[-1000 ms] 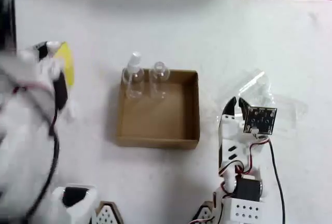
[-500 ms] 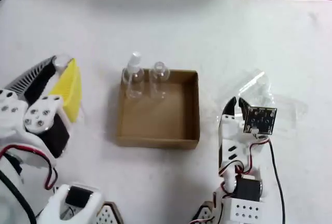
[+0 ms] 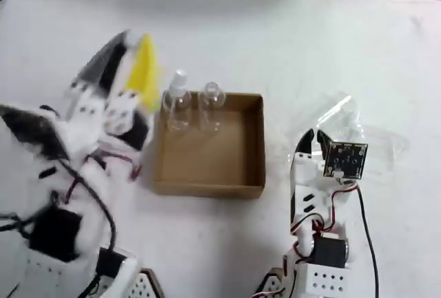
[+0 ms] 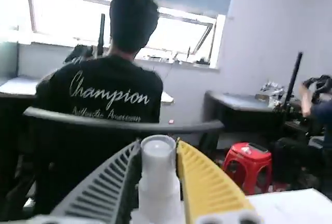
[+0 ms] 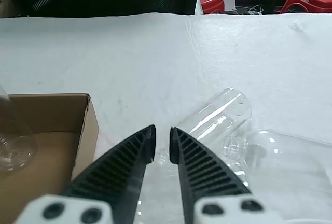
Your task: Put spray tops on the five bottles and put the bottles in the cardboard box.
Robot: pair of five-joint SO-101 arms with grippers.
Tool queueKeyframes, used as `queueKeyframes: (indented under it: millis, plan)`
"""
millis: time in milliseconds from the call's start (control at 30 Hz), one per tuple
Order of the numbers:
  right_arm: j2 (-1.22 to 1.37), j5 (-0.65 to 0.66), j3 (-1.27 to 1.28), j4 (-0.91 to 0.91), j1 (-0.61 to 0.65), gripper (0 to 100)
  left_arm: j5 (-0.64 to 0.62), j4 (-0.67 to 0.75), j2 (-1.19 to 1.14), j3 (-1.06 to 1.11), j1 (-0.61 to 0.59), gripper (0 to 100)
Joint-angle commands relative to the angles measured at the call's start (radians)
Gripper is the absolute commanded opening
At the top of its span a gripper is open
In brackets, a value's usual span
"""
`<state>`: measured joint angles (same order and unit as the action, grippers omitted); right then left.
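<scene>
My left gripper [image 4: 157, 147] is shut on a white spray top [image 4: 157, 175], pinched between its grey and yellow fingers and pointing up at the room. In the high view the left gripper [image 3: 136, 41] hangs just left of the cardboard box [image 3: 209, 186]. Two clear bottles stand in the box's far left corner: one with a spray top [image 3: 178, 99], one bare-necked [image 3: 211, 103]. My right gripper [image 5: 161, 142] rests open on the table right of the box [image 5: 87, 125], nothing between its fingers. Beyond it lie clear bottles [image 5: 218, 112] on their sides.
The lying bottles [image 3: 343, 120] form a loose heap at the right of the white table [image 3: 289, 43]. A second clear bottle [image 5: 282, 154] lies beside the right gripper. Behind the table stand a chair and red stools.
The left arm has swung from the table's left edge up and right toward the box, with the spray top in its gripper. The right arm has not moved.
</scene>
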<state>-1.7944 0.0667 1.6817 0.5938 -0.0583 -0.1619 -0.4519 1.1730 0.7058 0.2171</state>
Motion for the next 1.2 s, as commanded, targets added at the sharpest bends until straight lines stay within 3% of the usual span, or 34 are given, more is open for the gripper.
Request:
queueKeyframes:
  millis: [0, 133, 300, 600, 900, 1167]
  plan:
    - [-0.008, 0.014, 0.009, -0.021, 0.005, 3.9, 0.052, 0.189, -0.216, -0.089, 0.099, 5]
    - [-0.008, 0.014, 0.009, -0.021, 0.001, 3.9, 0.13, 0.184, -0.414, -0.207, 0.137, 2]
    - [-0.008, 0.014, 0.009, -0.021, -0.001, 3.9, 0.143, 0.189, -0.533, -0.238, 0.133, 3]
    - [-0.008, 0.014, 0.009, -0.021, 0.002, 3.9, 0.227, 0.236, -0.613, -0.236, 0.128, 2]
    - [-0.008, 0.014, 0.009, -0.024, 0.001, 3.9, 0.227, 0.238, -0.625, -0.201, 0.133, 2]
    - [-0.008, 0.014, 0.009, -0.022, -0.001, 3.9, 0.227, 0.453, -0.624, -0.017, 0.139, 2]
